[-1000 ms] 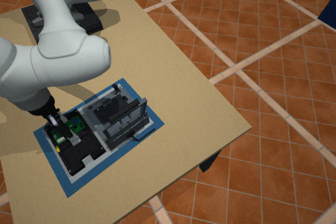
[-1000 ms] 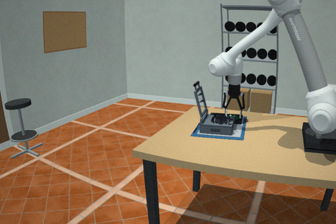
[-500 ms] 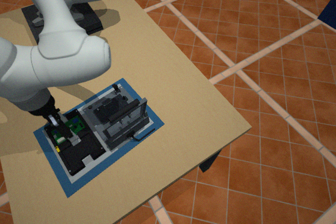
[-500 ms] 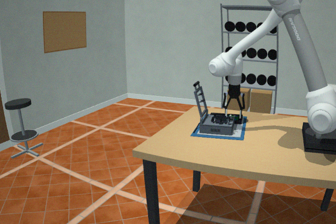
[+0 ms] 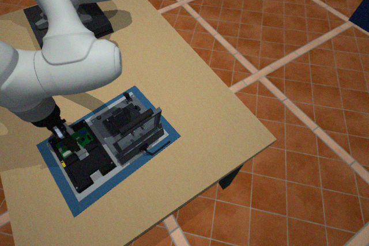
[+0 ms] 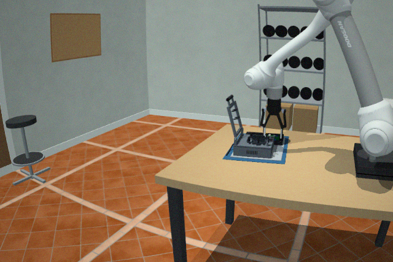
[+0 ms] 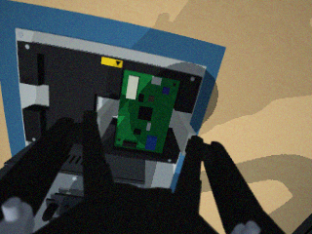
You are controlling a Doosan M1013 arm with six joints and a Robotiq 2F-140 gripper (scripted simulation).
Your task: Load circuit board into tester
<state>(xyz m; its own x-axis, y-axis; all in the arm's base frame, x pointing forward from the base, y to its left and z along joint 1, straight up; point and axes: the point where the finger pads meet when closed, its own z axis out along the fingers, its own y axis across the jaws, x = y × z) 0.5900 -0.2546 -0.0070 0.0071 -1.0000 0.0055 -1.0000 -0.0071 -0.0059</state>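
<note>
The green circuit board (image 5: 85, 140) (image 7: 165, 109) lies face up in one pocket of the black tray (image 5: 89, 167) (image 7: 68, 83). Its white connector (image 5: 67, 153) (image 7: 133, 88) is at the end near the yellow label. My gripper (image 5: 75, 140) (image 6: 272, 135) (image 7: 144, 115) is open, its fingertips low at the finger recesses, one beside each long edge of the board. A gap to the board shows on both sides in the wrist view. The tester (image 5: 104, 140) (image 6: 253, 151) stands beside the tray with its lid (image 6: 234, 118) raised. The latch hook (image 5: 127, 97) stands opposite the hinge.
The raised lid's dark handle (image 5: 136, 121) (image 6: 229, 97) stands high beside the arm's space. A bent black rod (image 5: 161, 147) sticks out behind the hinge side. Tray and tester stand on a blue-bordered mat (image 5: 76, 207) (image 6: 276, 161). The tray's other pocket holds nothing.
</note>
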